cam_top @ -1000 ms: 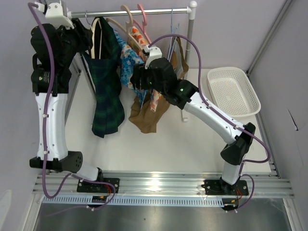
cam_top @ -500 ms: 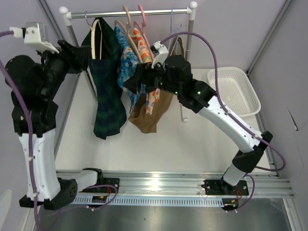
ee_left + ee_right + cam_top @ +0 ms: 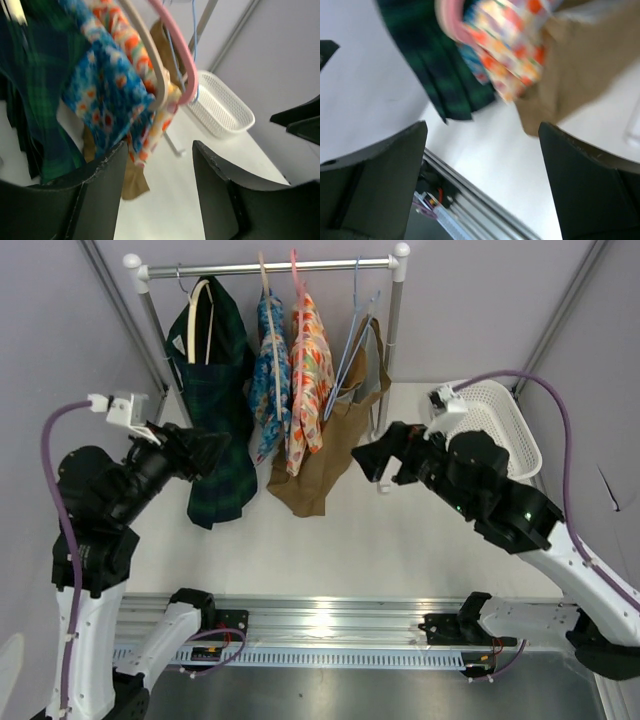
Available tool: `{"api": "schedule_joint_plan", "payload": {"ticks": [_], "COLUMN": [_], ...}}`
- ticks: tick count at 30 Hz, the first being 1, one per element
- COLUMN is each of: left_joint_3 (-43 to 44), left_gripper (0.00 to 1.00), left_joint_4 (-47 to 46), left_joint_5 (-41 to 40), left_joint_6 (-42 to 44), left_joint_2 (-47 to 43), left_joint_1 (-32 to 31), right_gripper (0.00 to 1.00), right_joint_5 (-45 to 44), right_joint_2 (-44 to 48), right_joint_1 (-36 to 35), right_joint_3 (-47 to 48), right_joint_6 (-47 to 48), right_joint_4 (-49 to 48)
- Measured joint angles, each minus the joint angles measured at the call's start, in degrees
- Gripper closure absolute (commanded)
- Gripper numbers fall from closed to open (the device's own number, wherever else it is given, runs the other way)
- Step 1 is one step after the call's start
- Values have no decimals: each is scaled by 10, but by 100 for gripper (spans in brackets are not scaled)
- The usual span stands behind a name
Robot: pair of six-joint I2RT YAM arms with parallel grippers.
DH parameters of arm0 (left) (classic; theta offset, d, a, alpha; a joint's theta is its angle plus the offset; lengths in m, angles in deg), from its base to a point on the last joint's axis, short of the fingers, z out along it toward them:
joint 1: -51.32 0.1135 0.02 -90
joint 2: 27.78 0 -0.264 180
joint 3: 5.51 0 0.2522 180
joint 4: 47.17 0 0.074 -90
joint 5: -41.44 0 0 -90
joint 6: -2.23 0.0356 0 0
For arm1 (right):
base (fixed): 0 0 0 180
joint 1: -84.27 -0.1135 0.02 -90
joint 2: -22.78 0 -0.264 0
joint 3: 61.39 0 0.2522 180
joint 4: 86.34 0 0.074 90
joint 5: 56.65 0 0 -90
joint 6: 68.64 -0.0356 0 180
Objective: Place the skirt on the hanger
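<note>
The dark green and navy plaid skirt (image 3: 222, 430) hangs from the pale cream hanger (image 3: 198, 312), whose hook is on the rail at the rack's left end. It also shows in the left wrist view (image 3: 35, 105) and the right wrist view (image 3: 440, 65). My left gripper (image 3: 205, 452) is open and empty, next to the skirt's left edge; in its wrist view (image 3: 160, 195) clothes and table show between the jaws. My right gripper (image 3: 372, 458) is open and empty, right of the hanging clothes; its wrist view (image 3: 482, 170) shows clothes and table between the jaws.
A blue floral garment (image 3: 268, 380), an orange floral garment (image 3: 310, 375) and a brown garment (image 3: 325, 465) hang to the right of the skirt. A pink hanger (image 3: 180, 65) holds the orange one. A white basket (image 3: 490, 425) stands at the right. The rack's right post (image 3: 392, 360) is near my right gripper.
Both arms have drawn back from the rack toward the near side, the left one lowering and the right one rising. The garments, pushed aside before, now hang straight. The skirt stays on its hanger.
</note>
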Motion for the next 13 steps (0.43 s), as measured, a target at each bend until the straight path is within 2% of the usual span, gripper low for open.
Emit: {"api": "schedule_joint_plan", "payload": {"ticks": [8, 13], "left_joint_3": [-122, -156], "left_gripper": [39, 39], "left_joint_4": [35, 46], "left_joint_5": [-4, -7], "left_joint_6": [5, 15], "left_joint_2": [-58, -82], "left_joint_1": [-17, -21], "right_gripper": [1, 0], "right_joint_5": [-101, -119], "right_joint_2": [120, 124], "right_joint_1": [17, 23], "right_joint_3": [-149, -169], "right_joint_6": [-39, -48], "right_joint_4": [62, 76]}}
